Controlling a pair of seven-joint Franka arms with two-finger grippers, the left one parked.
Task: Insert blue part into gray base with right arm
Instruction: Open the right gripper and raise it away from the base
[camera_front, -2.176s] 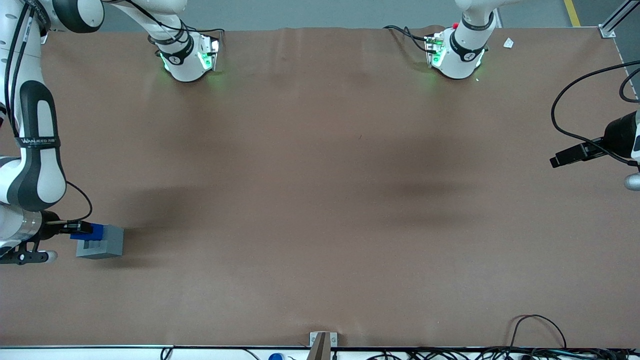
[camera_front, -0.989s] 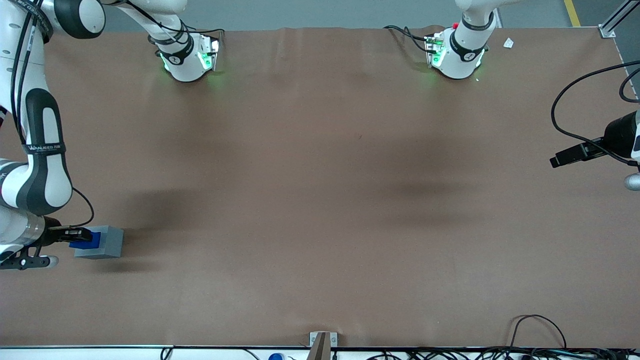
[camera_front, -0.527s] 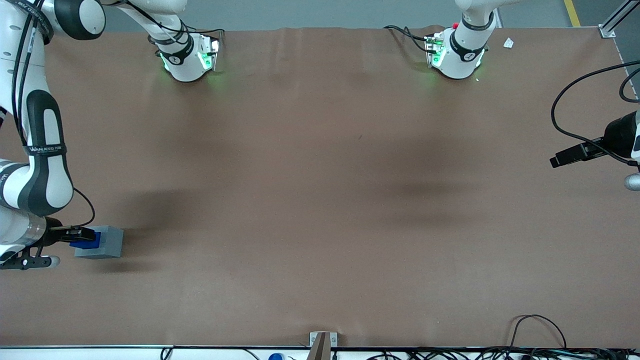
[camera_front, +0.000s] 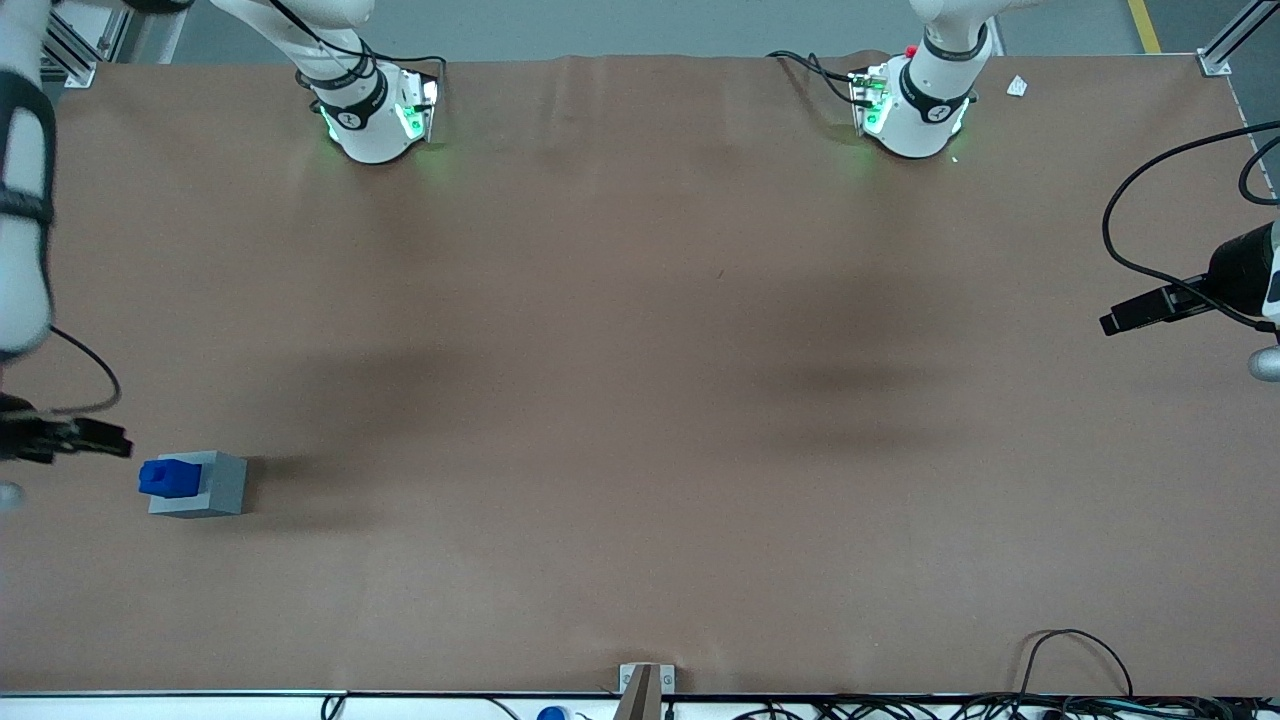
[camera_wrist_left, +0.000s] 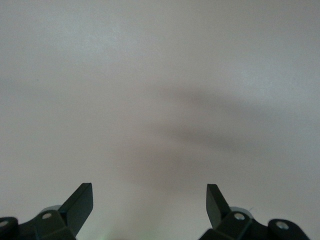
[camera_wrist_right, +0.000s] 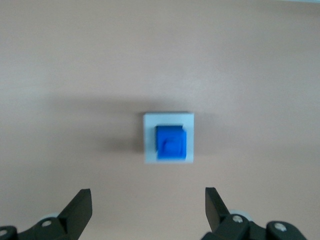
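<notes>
The blue part (camera_front: 163, 477) sits in the square hollow of the gray base (camera_front: 218, 486), its stepped top standing proud of the cube's top face. In the right wrist view the blue part (camera_wrist_right: 171, 143) fills most of the opening, with the pale rim of the gray base (camera_wrist_right: 150, 140) showing around it. The pair rests on the brown counter (camera_front: 640, 400) toward the working arm's end, fairly near the front camera.

The right arm (camera_front: 22, 200) is at the edge of the front view, its white link blurred. Its end effector (camera_front: 100, 442) hangs above the counter, apart from the gray base and a little farther from the front camera than it. In the right wrist view the end effector (camera_wrist_right: 148, 210) is spread wide with nothing between its two black fingers (camera_wrist_right: 80, 206), and the base with its blue part lies below it, clear of both.

A soft shadow lies on the counter beside the gray base.
</notes>
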